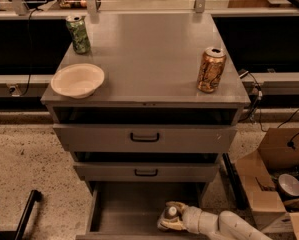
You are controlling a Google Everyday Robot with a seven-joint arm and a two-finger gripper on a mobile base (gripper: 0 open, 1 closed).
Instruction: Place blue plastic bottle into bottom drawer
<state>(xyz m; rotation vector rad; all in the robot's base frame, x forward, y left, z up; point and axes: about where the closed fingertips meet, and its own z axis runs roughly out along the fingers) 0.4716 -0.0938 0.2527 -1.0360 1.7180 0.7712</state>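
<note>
The bottom drawer (124, 211) is pulled open below two shallower drawers with dark handles. My gripper (170, 217) reaches into its right front part on a white arm (229, 226) that enters from the lower right. Its pale fingers (172, 227) are opening around the blue plastic bottle (172, 212). Only the bottle's white cap and a bit of its neck show from above; the rest is hidden by the gripper. I cannot tell whether the bottle rests on the drawer floor.
On the cabinet top (144, 49) stand a green can (78, 33) at the back left, a cream bowl (78, 80) at the front left and a gold-brown can (210, 69) on the right. An open cardboard box (269, 184) sits on the floor to the right.
</note>
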